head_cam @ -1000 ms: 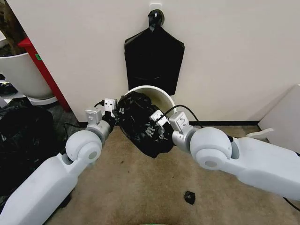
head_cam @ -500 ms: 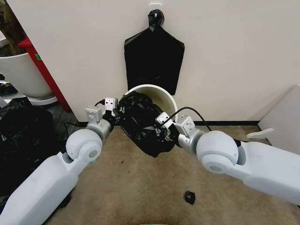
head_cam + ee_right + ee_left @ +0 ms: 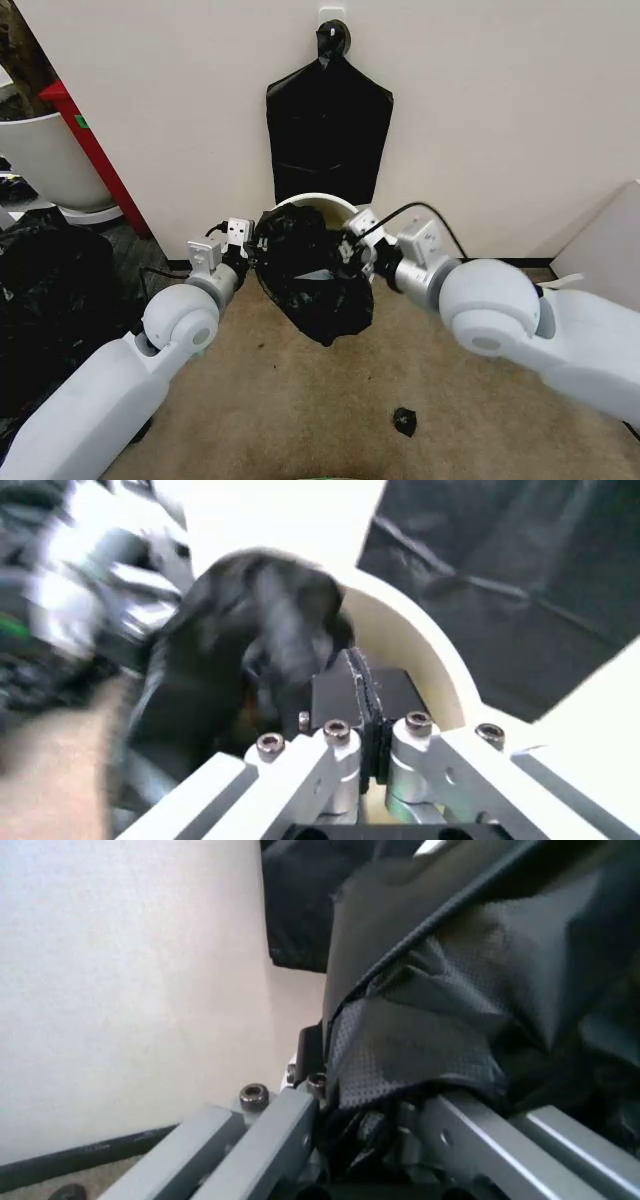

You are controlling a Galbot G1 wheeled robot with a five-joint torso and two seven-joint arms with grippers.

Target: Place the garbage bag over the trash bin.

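A: What were the fingers doing?

B: The left gripper (image 3: pixel 252 240) had its fingers (image 3: pixel 300 1117) clamped on a fold of the garbage bag (image 3: pixel 312 270); in the left wrist view the black film (image 3: pixel 450 1012) was bunched between the two grey bars. The right gripper (image 3: pixel 350 247) had its dark pads (image 3: pixel 362 705) pressed flat together with no gap, right at the bag's edge (image 3: pixel 250 630) and against the cream inner wall of the trash bin (image 3: pixel 400 622). I could not tell whether any film was pinched between them.

A: And where did the grippers sit in the head view?

B: Both were just above the centre of the frame, one on either side of the bin's mouth, the left one to the left and the right one to the right, with the bag stretched between them.

A: Where was the bag itself?

B: It hung at the centre of the frame, its upper part over the front of the trash bin (image 3: pixel 330 203), its wrinkled lower part drooping to a point over the tan carpet (image 3: pixel 280 400). Only the back arc of the bin's rim showed above it, cream-white.

A: What lay further out?

B: A flat black bag bundle (image 3: pixel 330 120) hung from a hook on the white wall (image 3: pixel 500 120), directly above the bin. At the left edge stood a larger white tub (image 3: pixel 45 155) beside a red post (image 3: pixel 95 150), with a bulky mass of black plastic (image 3: pixel 50 290) below. A small black scrap (image 3: pixel 404 421) lay on the carpet at the lower right of centre.
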